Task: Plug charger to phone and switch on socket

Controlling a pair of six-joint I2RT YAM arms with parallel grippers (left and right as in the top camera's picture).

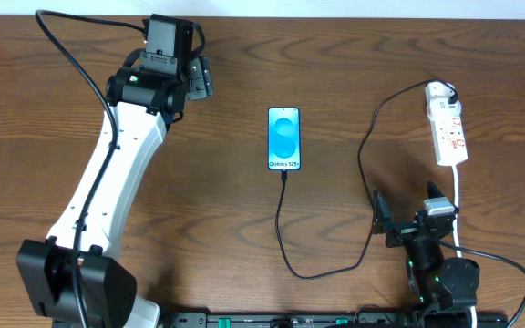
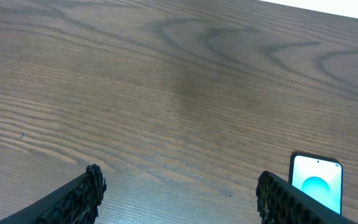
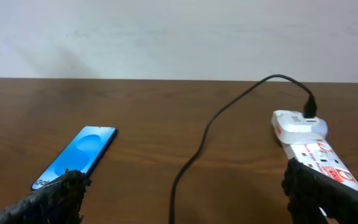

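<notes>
A dark wooden counter (image 1: 244, 237) seen from above. A phone (image 1: 283, 138) lies flat near the middle, its screen lit blue. A thin black charger cable (image 1: 361, 159) meets the phone's lower edge, loops toward the near side, then climbs on the right into a white power strip (image 1: 451, 132) lying well apart from the phone. Whether the cable's tip is fully seated in the phone cannot be told, nor whether the strip's switch is on. The left gripper (image 2: 180, 186) hovers at the far left, fingers apart and holding nothing, with the phone off to its right. The right gripper (image 3: 182, 190) is at the near right, also spread wide and empty, close beside the cable and the strip's white cord (image 1: 459, 187). Likely trouble: in reaching for the switch, the right gripper could catch the slack cable and drag the tip out or slide the phone. A push on the light strip might shove it along the counter instead of flipping the switch. Wide-open fingers could also press the wrong spot. There are no containers here; the nearest thing to one is the strip, which holds the charger's plug (image 3: 309, 111) at its far end.
</notes>
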